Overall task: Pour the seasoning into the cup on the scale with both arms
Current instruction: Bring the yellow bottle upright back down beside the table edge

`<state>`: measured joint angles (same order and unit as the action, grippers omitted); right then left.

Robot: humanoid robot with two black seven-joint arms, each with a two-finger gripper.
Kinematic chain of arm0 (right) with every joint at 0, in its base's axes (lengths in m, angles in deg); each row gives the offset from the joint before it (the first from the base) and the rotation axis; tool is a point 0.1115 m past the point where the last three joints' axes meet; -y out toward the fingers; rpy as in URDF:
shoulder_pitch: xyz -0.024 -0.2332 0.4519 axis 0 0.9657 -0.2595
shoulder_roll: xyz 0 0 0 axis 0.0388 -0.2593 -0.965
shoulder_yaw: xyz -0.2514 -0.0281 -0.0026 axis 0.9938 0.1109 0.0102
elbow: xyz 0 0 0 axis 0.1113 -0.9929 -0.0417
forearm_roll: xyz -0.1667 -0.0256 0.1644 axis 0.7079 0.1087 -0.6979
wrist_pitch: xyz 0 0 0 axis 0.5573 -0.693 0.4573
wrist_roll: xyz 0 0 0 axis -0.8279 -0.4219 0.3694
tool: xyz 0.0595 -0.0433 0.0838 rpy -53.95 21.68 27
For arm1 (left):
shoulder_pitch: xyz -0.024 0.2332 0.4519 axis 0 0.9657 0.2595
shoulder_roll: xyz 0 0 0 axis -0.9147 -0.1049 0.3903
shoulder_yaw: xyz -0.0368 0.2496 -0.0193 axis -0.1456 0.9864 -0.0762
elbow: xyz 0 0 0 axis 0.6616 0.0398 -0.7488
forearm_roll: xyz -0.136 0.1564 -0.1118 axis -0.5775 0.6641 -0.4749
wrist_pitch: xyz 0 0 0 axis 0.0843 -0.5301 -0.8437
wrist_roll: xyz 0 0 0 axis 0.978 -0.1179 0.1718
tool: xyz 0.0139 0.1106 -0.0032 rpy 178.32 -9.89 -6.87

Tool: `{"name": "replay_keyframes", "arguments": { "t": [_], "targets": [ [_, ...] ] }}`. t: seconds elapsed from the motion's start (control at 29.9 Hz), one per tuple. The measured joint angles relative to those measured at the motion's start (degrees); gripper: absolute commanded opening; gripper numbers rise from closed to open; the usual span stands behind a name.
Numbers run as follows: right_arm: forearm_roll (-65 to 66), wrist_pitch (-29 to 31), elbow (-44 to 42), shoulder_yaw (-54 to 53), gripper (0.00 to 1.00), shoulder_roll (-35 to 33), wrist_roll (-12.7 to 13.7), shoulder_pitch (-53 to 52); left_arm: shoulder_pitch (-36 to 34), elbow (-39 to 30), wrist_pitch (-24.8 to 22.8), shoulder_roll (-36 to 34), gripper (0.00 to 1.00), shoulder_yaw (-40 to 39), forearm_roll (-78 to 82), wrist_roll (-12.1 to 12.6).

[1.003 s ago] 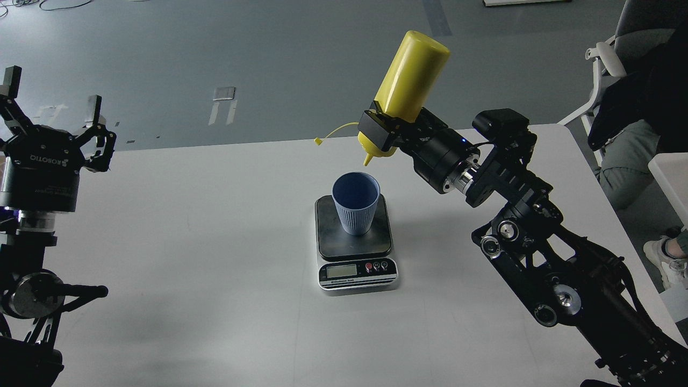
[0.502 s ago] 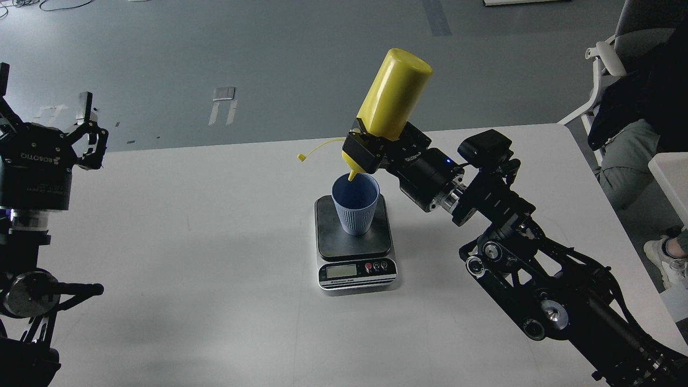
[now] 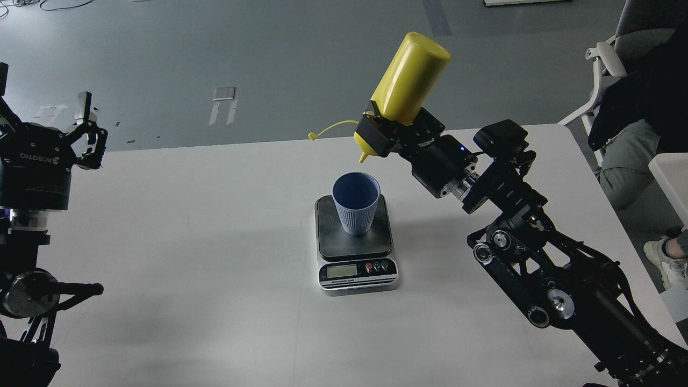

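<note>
Head view shows my right gripper [image 3: 382, 128] clamped on the neck end of the seasoning [image 3: 409, 78], held inverted with its nozzle above and clear of the cup [image 3: 355, 208], which stands on the scale [image 3: 355, 244]; my left gripper [image 3: 51, 137] hangs spread and empty, well apart. I judge the bottle light, soft-walled and smooth, best gripped near the stiffer shoulder. Cup contents, scale reading and any flow cannot be made out.
</note>
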<state>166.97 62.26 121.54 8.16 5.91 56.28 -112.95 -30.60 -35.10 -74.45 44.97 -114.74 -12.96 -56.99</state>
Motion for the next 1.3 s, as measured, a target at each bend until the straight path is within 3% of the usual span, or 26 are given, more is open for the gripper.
{"name": "replay_keyframes", "arguments": {
  "t": [0.1,0.27,0.54,0.9,1.2,1.3],
  "targets": [
    [-13.04,6.01,0.65,-4.48,0.0,-0.01,2.99,-0.01,0.0,0.0,0.0,0.0,0.99,0.21,0.0,0.07],
    [-42.47,13.22,1.63,-10.57,0.0,-0.9,10.79,1.84,0.01,0.0,0.0,0.0,0.99,0.68,0.0,0.08],
    [-88.39,25.72,0.83,-19.95,0.0,-2.51,13.84,4.63,0.16,0.0,0.0,-0.21,0.99,0.95,0.0,0.1],
    [-105.07,28.6,-0.57,-29.89,0.0,0.01,18.98,14.98,0.25,0.03,0.0,-0.75,0.99,1.08,0.13,0.59],
    [-107.68,28.59,-6.89,-30.46,0.0,0.09,20.1,22.14,0.19,0.05,0.0,-0.73,0.99,1.31,0.37,0.78],
    [-110.92,28.59,-7.1,-30.13,0.0,0.09,21.55,23.14,0.24,-0.1,0.0,-0.71,0.99,1.68,0.52,0.78]
  ]
}}
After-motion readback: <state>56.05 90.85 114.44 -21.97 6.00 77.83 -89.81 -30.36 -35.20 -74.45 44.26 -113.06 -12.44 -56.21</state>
